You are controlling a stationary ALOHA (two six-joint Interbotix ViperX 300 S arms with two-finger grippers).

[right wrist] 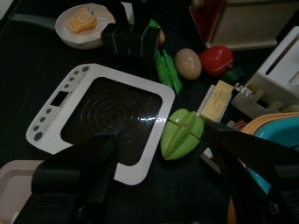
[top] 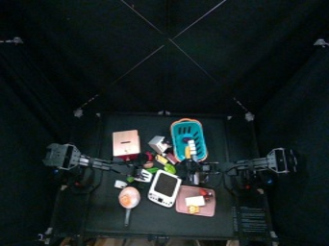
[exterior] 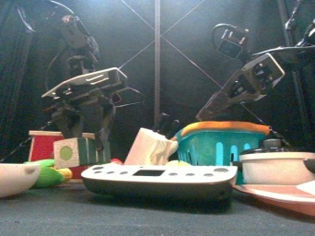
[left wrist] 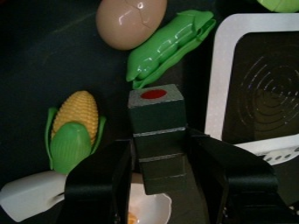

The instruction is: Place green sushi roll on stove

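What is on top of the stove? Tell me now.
Nothing: the stove's black top shows bare, though the right gripper covers one corner. The green sushi roll is held in the air beside it, between the left gripper's jaws.

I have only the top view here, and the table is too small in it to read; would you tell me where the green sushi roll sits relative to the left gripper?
Observer: The green sushi roll is held in the air between the jaws of the left gripper, beside the stove, not on it.
Operator: Thank you. What lies on its other side?
Observer: A corn cob lies there, away from the stove.
Operator: And the right gripper?
Observer: The right gripper hovers open and empty near the stove's corner.
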